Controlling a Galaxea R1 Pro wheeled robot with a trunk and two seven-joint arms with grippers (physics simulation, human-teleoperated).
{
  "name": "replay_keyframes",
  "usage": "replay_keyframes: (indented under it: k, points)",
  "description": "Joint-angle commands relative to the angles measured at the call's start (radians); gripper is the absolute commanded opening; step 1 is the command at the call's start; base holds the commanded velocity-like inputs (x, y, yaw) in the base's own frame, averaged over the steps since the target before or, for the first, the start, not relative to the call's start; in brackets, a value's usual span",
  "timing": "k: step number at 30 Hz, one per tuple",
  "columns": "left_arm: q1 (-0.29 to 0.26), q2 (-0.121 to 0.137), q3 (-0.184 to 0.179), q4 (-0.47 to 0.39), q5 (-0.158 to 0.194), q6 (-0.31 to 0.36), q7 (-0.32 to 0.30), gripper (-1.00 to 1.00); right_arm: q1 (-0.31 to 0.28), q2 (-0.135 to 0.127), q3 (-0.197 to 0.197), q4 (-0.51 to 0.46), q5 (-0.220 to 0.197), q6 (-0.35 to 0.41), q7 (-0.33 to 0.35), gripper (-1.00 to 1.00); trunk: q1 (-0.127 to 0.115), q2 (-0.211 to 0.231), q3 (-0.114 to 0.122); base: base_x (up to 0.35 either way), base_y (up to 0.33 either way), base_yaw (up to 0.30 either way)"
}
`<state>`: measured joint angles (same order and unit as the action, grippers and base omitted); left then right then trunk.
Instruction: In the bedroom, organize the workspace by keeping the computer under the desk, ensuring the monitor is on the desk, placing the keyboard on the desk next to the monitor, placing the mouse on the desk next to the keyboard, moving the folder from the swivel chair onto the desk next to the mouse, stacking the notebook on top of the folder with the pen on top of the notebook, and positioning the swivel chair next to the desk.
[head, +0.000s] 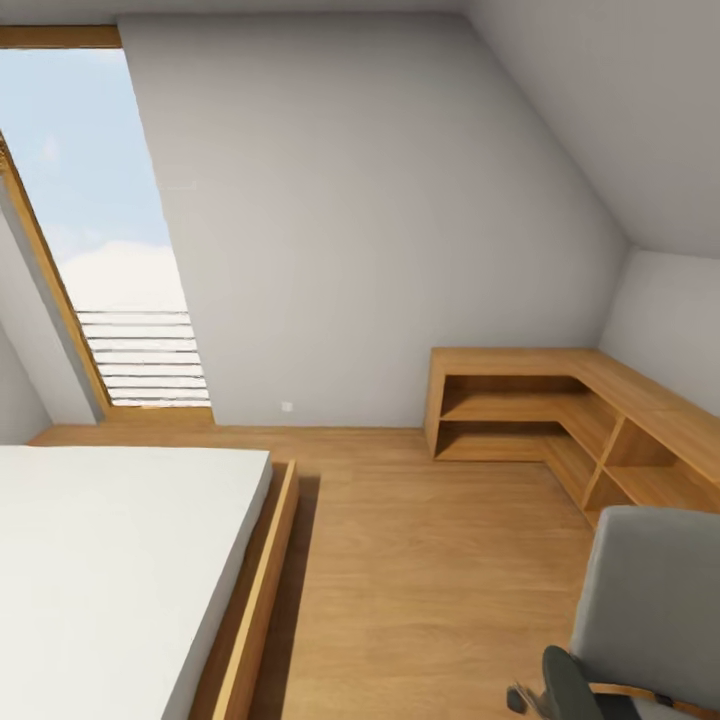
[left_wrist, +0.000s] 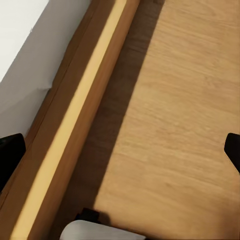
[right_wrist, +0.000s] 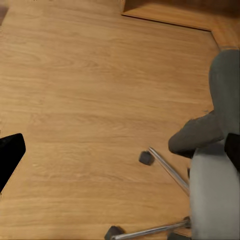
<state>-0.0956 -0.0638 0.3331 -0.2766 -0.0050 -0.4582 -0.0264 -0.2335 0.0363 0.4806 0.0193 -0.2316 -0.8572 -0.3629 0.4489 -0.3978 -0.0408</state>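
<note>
My right end effector (right_wrist: 120, 152) hangs open and empty over the floor (right_wrist: 85, 85), near the swivel chair (head: 655, 600). The chair looks heavy but free-rolling, so I would grip its stiff backrest edge.

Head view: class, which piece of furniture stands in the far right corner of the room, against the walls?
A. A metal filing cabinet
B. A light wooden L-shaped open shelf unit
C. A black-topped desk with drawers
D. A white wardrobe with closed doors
B: the wooden shelf unit wraps round the far right corner in an L, with open compartments, beyond the grey swivel chair.
</note>
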Motion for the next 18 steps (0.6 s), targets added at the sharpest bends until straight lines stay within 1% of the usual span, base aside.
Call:
replay_keyframes:
  k: [1, 5, 12, 15, 18]
  points:
    - [-0.001, -0.001, 0.004, 0.000, 0.000, -0.003, -0.003, 1.00, -0.001, 0.001, 0.009, 0.002, -0.006, -0.003, -0.004, 1.00, 0.001, -0.002, -0.003, 0.298, 0.000, 0.144]
    - [-0.001, 0.000, 0.004, 0.000, 0.000, -0.003, -0.003, 1.00, -0.001, 0.001, 0.009, 0.002, -0.006, -0.003, -0.004, 1.00, 0.001, -0.002, -0.005, 0.291, 0.000, 0.082]
    - [-0.001, 0.000, 0.004, 0.000, 0.000, -0.003, -0.003, 1.00, -0.001, 0.001, 0.009, 0.002, -0.006, -0.003, -0.004, 1.00, 0.001, -0.002, -0.006, 0.263, 0.000, 0.016]
    - [-0.001, 0.000, 0.004, 0.000, 0.000, -0.003, -0.003, 1.00, -0.001, 0.001, 0.009, 0.002, -0.006, -0.003, -0.004, 1.00, 0.001, -0.002, -0.006, 0.154, 0.000, 0.003]
    - [-0.001, 0.001, 0.004, 0.000, 0.000, -0.003, -0.003, 1.00, -0.001, 0.001, 0.009, 0.002, -0.006, -0.003, -0.004, 1.00, 0.001, -0.002, -0.006, 0.065, 0.000, 0.001]
